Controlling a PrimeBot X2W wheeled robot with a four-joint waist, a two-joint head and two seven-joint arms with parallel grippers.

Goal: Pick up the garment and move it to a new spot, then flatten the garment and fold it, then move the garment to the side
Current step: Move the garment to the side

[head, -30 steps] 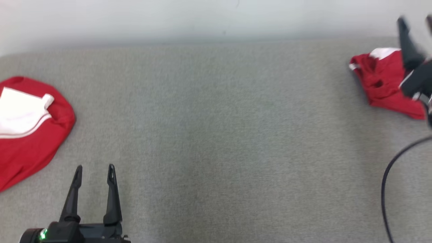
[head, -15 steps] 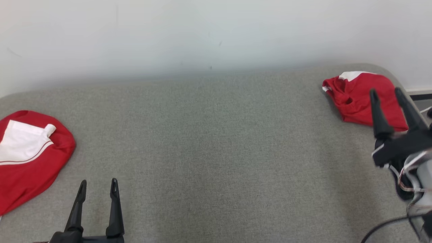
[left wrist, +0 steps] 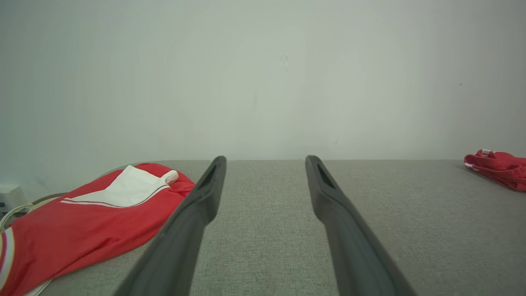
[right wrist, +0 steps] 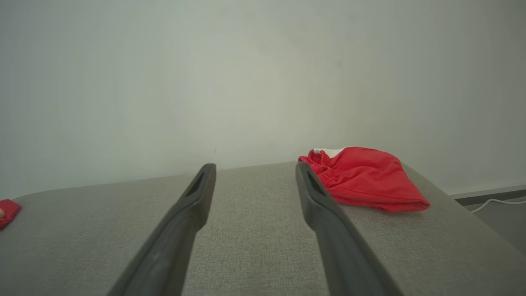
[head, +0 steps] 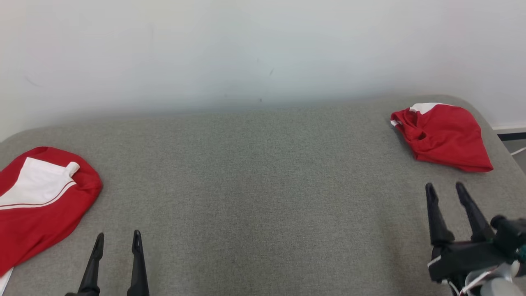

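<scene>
Left pincer [head: 118, 235] and right pincer [head: 444, 186] both parted, empty. Crumpled red-and-white cloth garment [head: 37, 205] on grey fabric-topped table [head: 263, 185] looks light and limp; probably pinch the bunched red edge.

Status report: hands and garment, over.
Left hand open, empty. Right hand open, empty. Red garment bundled at far right corner; red-and-white garment near left. Nothing blocking.

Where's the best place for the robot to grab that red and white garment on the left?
Probably the puffed, rounded end of the garment, where the cloth bunches up for pinching. Approach from the side facing the open left gripper, which is nearest.
</scene>
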